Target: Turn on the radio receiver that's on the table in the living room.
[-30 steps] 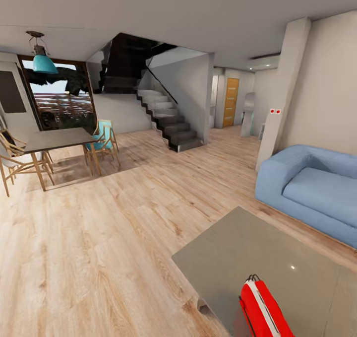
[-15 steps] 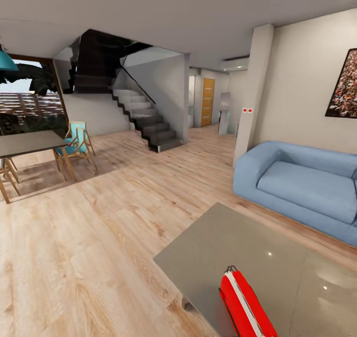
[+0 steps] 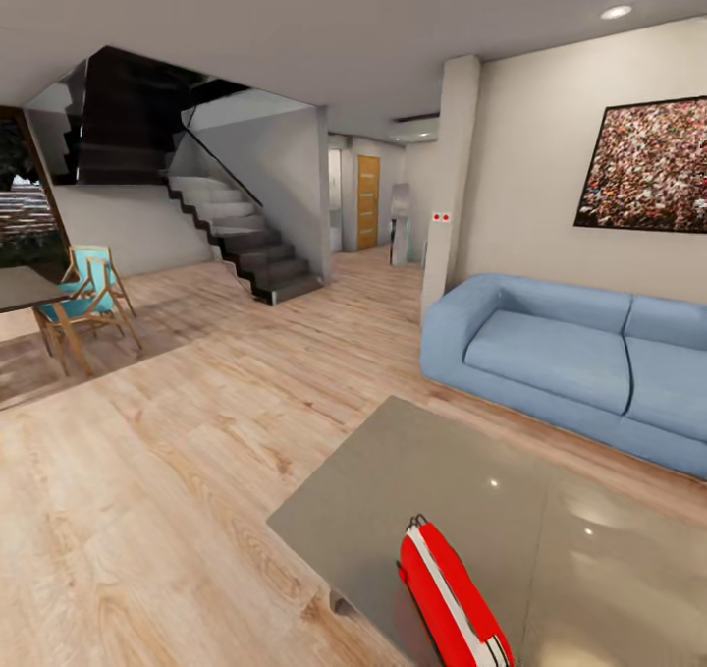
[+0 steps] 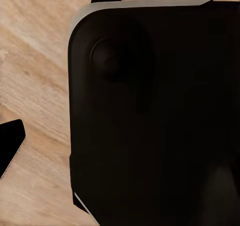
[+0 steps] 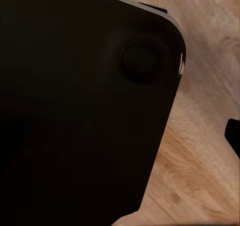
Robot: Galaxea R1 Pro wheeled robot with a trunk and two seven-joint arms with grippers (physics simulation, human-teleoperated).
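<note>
Head view, left to right: dark dining table point(image 3: 18, 287) with a teal wooden chair point(image 3: 88, 289), black staircase point(image 3: 241, 245), orange door point(image 3: 367, 201) down the hall, pale pillar point(image 3: 442, 195), blue sofa point(image 3: 574, 358), framed crowd picture point(image 3: 648, 166) on the wall. Light plank floor point(image 3: 147, 471) throughout.

We see the radio receiver point(image 3: 452, 603) at the near edge of the glossy grey bench point(image 3: 462, 490), low in the head view and cut by the frame bottom. It shows its red side and white stripe; dial not visible from here.

Wrist views: each shows a dark rounded body panel point(image 4: 150, 116) over plank floor, the right one likewise a black panel point(image 5: 80, 101). We cannot tell how far either end effector is open or whether it holds anything; fingers not visible. So we cannot place the radio relative to either end effector; we judge both arms tucked low, well away from it.

Risks, as we judge them: radio sits close to the bench edge, so a base approach that runs on could bump the bench or knock it off. Dial faces away, so a blind reach may push the box instead of pressing the switch.
</note>
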